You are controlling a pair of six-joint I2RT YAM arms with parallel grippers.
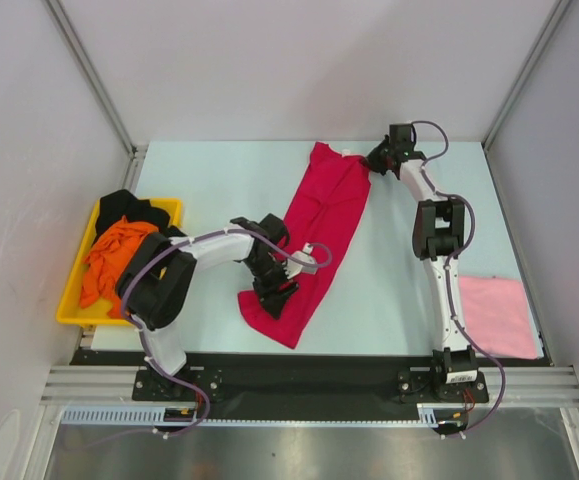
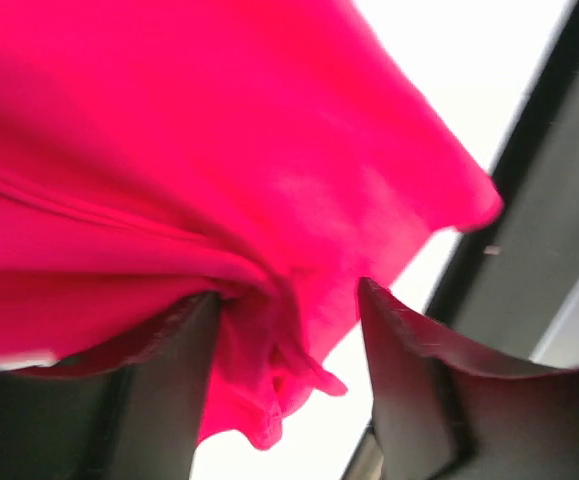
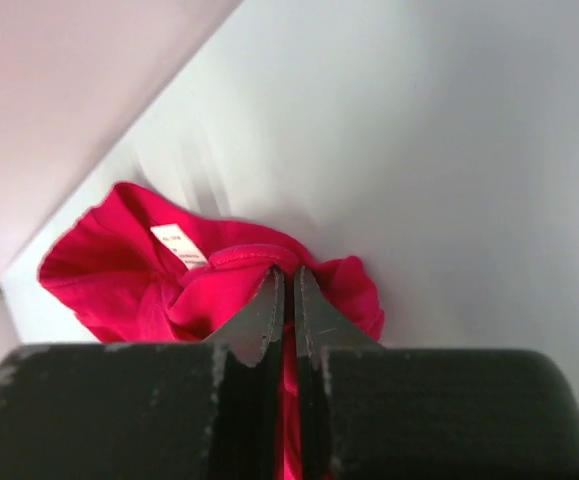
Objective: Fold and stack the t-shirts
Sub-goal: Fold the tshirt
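Tray first: from above we see the yellow plastic tray (image 1: 67, 314) on the pale desk (image 1: 219, 180). It holds the orange t-shirt (image 1: 109, 255) in a crumpled heap and the black t-shirt (image 1: 129, 208) bunched at the tray's far end. Right of the tray, the crimson t-shirt (image 1: 324, 215) lies as a long, narrow diagonal band. The left hand (image 1: 274, 295) is at the band's end closer to the tray and the right hand (image 1: 377, 160) at its far end. Farthest from the tray, the pale pink t-shirt (image 1: 496, 312) lies flat as a neat rectangle.

Through the left wrist camera, soft crimson cloth (image 2: 219, 150) hangs in loose folds. The dark fingers (image 2: 169, 400) of the left hand (image 2: 289, 300) stand apart, with a fold of cloth drooping between them.

Through the right wrist camera, we find the right hand (image 3: 289, 285) pressed together, clamped on the gathered collar of the crimson t-shirt (image 3: 129, 270). A small white label (image 3: 179, 245) shows inside the collar.
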